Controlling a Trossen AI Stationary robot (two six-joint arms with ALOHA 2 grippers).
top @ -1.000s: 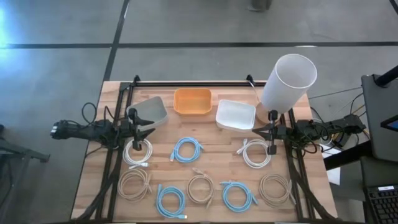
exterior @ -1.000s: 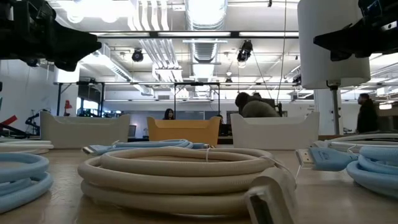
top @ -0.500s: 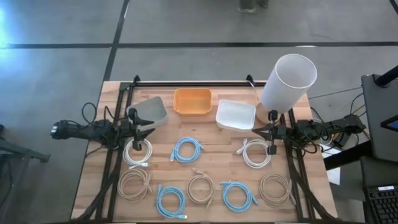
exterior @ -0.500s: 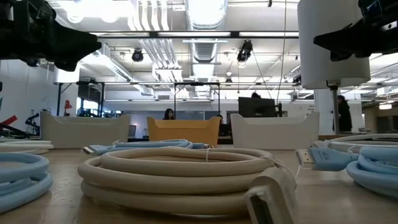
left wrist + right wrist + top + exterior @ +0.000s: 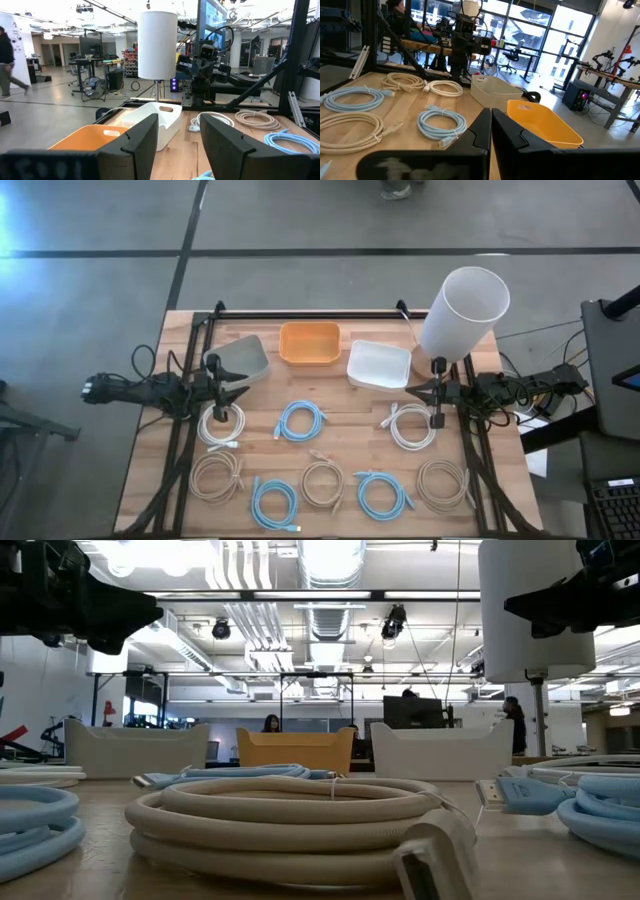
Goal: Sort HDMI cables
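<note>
Nothing has been picked up: every coil lies loose on the table (image 5: 350, 425), and the three bins along the far edge, a grey bin (image 5: 243, 356), an orange bin (image 5: 310, 342) and a white bin (image 5: 379, 364), look empty from above, so I judge the sorting is only at its starting step. The HDMI cables sit in two rows nearer the front: a white coil (image 5: 221, 425) just under the left gripper (image 5: 223, 386), a light blue coil (image 5: 300, 420) mid-table, another white coil (image 5: 411, 425) beside the right gripper (image 5: 423, 390), and along the front row tan and blue ones, among them a tan coil (image 5: 322, 483). Both arms are parked at the table's sides, heads pointing inward and off the wood. In its own wrist view the left gripper's fingers stand apart; the right gripper's fingers lie pressed together with nothing between them. The next move, I reckon, calls for one arm to drop onto its nearest white coil, though which bin takes which colour I cannot tell.
</note>
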